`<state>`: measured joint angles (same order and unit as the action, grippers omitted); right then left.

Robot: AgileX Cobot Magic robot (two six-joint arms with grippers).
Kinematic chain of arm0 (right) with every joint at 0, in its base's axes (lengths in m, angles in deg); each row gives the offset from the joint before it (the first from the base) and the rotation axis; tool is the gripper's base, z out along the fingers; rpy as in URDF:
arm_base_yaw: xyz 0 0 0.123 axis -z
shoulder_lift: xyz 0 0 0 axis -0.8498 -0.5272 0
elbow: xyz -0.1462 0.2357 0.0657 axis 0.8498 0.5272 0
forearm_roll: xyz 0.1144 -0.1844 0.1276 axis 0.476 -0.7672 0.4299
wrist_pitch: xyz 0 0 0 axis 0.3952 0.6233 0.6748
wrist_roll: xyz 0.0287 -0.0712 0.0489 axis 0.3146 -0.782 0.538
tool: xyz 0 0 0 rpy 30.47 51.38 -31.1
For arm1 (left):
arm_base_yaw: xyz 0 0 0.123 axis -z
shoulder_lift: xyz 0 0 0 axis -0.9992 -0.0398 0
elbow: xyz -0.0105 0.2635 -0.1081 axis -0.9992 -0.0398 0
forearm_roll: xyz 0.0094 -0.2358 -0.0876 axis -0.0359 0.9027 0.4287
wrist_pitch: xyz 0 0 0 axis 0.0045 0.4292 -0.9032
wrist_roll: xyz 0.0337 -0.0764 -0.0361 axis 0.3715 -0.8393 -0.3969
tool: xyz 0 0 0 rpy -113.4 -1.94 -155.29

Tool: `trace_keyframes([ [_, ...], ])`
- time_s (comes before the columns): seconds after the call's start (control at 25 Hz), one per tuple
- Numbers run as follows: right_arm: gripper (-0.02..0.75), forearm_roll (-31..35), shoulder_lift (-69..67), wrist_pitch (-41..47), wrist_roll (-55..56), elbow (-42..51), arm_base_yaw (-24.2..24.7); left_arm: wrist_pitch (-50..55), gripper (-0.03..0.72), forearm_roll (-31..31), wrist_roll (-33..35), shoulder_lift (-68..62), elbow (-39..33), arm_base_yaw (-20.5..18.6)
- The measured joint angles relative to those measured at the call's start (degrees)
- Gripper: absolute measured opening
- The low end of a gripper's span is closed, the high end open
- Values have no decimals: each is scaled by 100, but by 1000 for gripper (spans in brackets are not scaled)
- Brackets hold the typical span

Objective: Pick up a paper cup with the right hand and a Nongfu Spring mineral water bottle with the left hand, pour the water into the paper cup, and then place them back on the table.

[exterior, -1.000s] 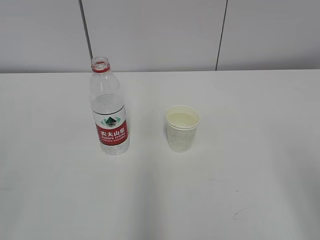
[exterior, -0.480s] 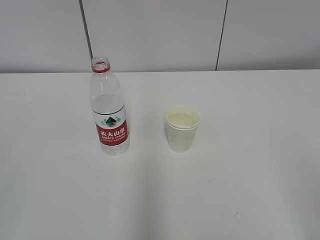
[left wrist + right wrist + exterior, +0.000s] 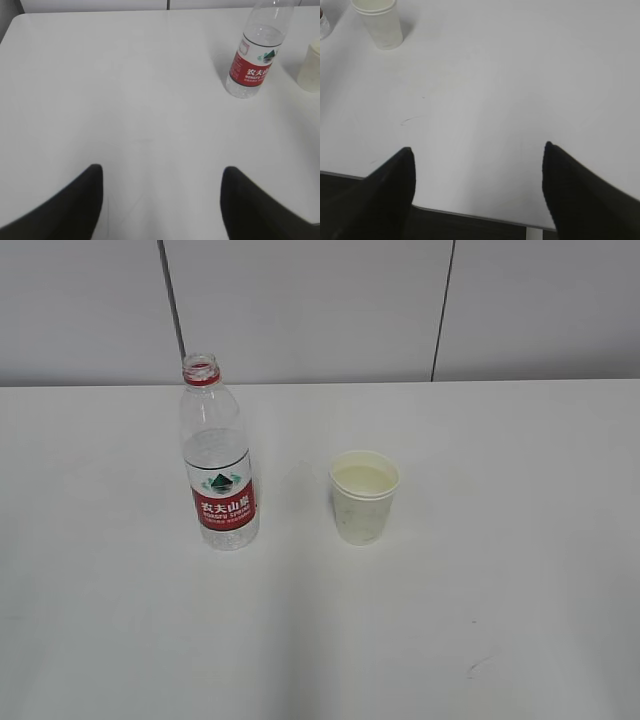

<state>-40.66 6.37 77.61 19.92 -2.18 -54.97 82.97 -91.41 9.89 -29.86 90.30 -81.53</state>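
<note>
Bottle, tall clear plastic with red label [image 3: 220, 465], standing upright on white bench [image 3: 480, 590]; small white paper cup [image 3: 363, 497] standing right of bottle, apart. Left tool [image 3: 162, 200] and right tool [image 3: 477, 187] both hovering spread wide, gripping nothing, well apart from bottle.

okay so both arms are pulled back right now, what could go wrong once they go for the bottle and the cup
1. The Nongfu Spring mineral water bottle stands uncapped and tall; a nudge from the left hand could tip it and spill.
2. The paper cup looks light and thin; the right hand might crush it or knock it over.
3. Bottle and cup stand fairly close together, so the arms may crowd each other.
</note>
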Motion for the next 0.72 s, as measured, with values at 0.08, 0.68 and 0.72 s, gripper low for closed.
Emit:
trace_keyframes([
  [0.08, 587, 0, 12, 0, 0, 0, 0, 0, 450, 0, 0, 0, 0, 0],
  [0.68, 587, 0, 14, 0, 33, 0, 0, 0, 447, 0, 0, 0, 0, 0],
  [0.72, 587, 0, 14, 0, 33, 0, 0, 0, 447, 0, 0, 0, 0, 0],
])
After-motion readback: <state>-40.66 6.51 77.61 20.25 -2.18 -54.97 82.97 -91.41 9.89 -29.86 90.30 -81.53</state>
